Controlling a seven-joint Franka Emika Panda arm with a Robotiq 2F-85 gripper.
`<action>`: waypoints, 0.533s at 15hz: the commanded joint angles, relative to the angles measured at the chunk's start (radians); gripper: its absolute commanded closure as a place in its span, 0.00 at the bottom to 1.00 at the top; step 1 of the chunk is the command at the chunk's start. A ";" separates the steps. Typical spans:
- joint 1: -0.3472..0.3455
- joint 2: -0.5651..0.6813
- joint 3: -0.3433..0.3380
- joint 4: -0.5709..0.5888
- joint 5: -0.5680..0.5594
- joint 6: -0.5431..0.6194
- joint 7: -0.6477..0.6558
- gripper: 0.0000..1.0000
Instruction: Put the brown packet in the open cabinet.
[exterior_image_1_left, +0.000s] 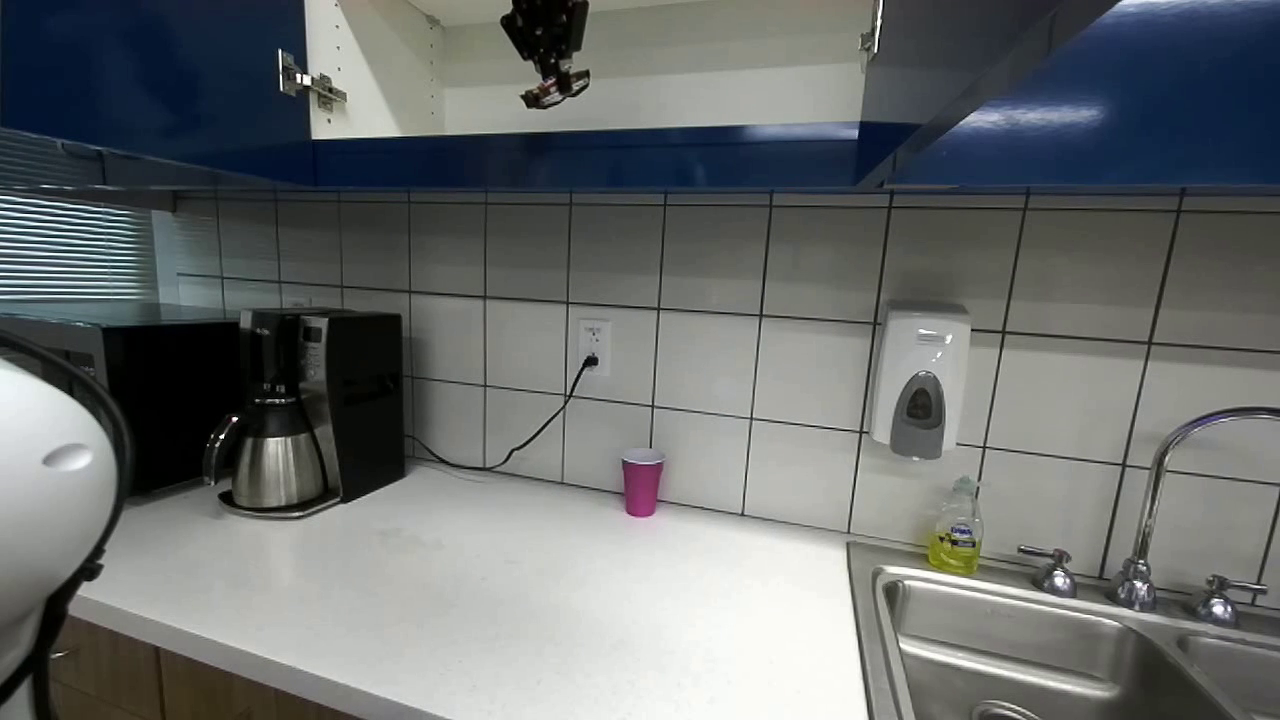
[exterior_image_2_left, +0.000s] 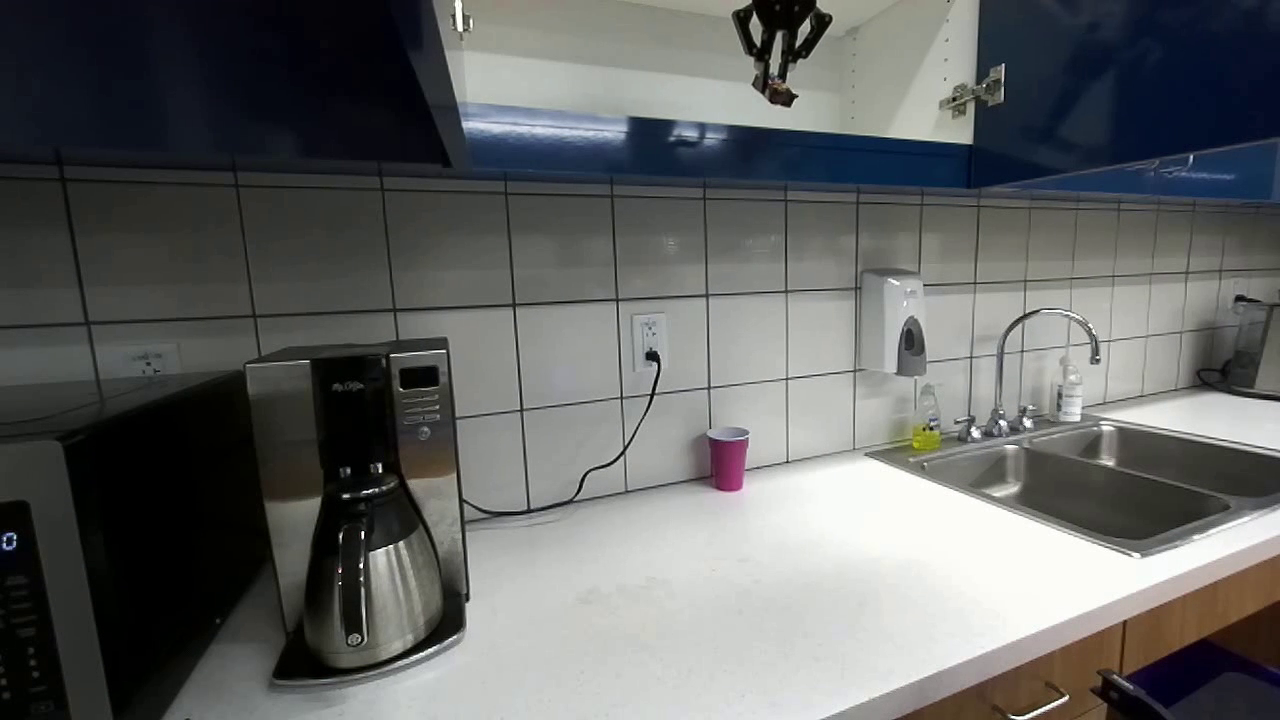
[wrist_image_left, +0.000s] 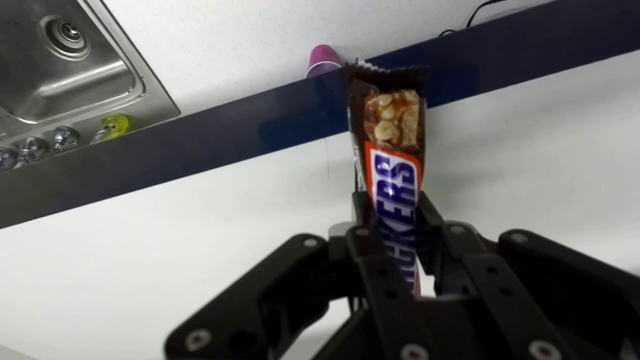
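Note:
The brown packet (wrist_image_left: 392, 120) is a dark brown Snickers wrapper with an orange-edged label. My gripper (wrist_image_left: 392, 210) is shut on its sides, and one end sticks out beyond the fingertips. In both exterior views the packet (exterior_image_1_left: 556, 92) (exterior_image_2_left: 776, 94) hangs under the gripper (exterior_image_1_left: 557, 74) (exterior_image_2_left: 774, 72), against the white interior of the open cabinet (exterior_image_1_left: 650, 160) (exterior_image_2_left: 700, 150) and above its blue bottom edge. In the wrist view the packet's free end overlaps the cabinet's blue edge (wrist_image_left: 215, 155), with the white cabinet floor behind the fingers. How deep it is inside is hard to tell.
Swung-out blue doors (exterior_image_1_left: 150, 90) (exterior_image_2_left: 1130, 80) flank the opening. Below are the white counter (exterior_image_1_left: 480, 600), a pink cup (exterior_image_1_left: 642, 484), a coffee maker (exterior_image_2_left: 370, 510), a microwave (exterior_image_2_left: 130, 540), a soap dispenser (exterior_image_1_left: 920, 380), a yellow soap bottle (exterior_image_1_left: 956, 540) and a sink (exterior_image_2_left: 1080, 490).

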 joint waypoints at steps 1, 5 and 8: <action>0.007 0.074 0.002 0.128 -0.002 -0.062 0.043 0.94; 0.016 0.128 0.001 0.180 -0.016 -0.060 0.073 0.94; 0.020 0.171 -0.002 0.221 -0.012 -0.067 0.088 0.94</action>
